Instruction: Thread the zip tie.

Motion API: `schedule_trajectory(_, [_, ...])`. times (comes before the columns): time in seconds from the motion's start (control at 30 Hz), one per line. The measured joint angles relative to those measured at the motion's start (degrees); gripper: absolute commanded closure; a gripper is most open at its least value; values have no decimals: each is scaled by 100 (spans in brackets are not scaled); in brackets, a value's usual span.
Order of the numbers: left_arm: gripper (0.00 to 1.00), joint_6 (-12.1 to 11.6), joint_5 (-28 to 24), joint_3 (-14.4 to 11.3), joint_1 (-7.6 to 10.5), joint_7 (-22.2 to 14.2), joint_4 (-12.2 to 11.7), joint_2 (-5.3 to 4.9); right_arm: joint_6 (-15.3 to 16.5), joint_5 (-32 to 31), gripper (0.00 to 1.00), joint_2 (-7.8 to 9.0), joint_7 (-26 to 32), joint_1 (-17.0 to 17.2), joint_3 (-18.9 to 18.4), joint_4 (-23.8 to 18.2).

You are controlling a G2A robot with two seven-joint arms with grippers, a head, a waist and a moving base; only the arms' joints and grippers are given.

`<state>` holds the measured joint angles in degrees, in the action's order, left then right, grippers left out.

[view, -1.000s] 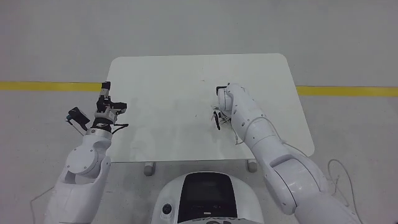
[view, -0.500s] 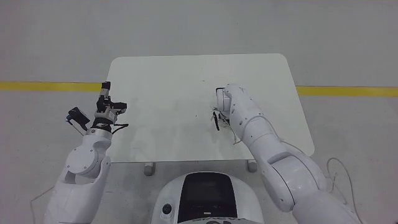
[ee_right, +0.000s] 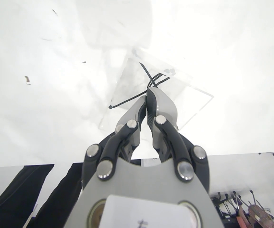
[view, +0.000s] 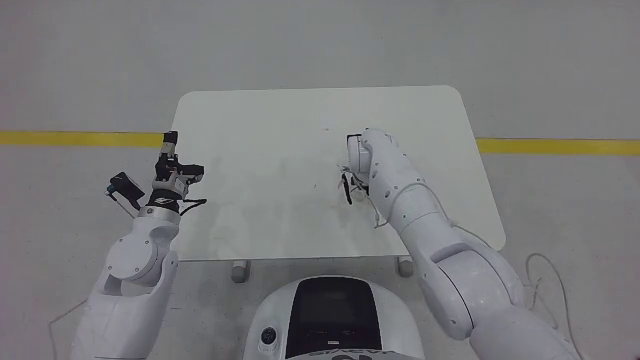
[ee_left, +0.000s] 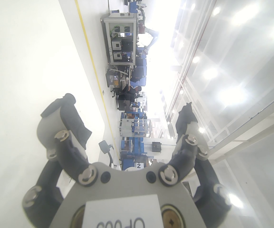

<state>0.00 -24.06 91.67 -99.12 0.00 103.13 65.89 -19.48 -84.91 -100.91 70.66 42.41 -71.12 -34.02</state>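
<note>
Movement was slight: the right tool (ee_right: 147,91), pinched on a zip tie (ee_right: 125,101), edged farther over the counter (view: 260,160); left tool (ee_left: 127,105) hung open, empty. Threading looked unstarted.

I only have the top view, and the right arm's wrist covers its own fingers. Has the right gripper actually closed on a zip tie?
Observer: Yes. In the right wrist view the right gripper is shut on a black zip tie, pinched right at the fingertips. The tie's head sticks out free to one side.
Operator: Is the left gripper ready to take that free end, or is it holding something?
Observer: The left wrist view shows the left gripper wide open with nothing between its fingers. It is aimed out at the room, not at the table.
</note>
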Motion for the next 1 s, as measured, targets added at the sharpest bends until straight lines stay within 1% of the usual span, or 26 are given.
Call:
schedule_trajectory(0.2, [0,0,0,0,0,0,0,0,152,-160,100,84,410,188,-30,-427])
schedule_trajectory(0.37, [0,0,0,0,0,0,0,0,335,-209,100,151,551,348,-85,-785])
schedule_trajectory(0.53, [0,0,0,0,0,0,0,0,607,-119,100,231,742,575,-221,-1271])
schedule_trajectory(0.63, [0,0,0,0,0,0,0,0,763,-92,100,271,882,670,-271,-1482])
schedule_trajectory(0.8, [0,0,0,0,0,0,0,0,937,22,100,313,899,752,-316,-1644])
schedule_trajectory(1.0, [0,0,0,0,0,0,0,0,1062,186,100,340,898,748,-304,-1647])
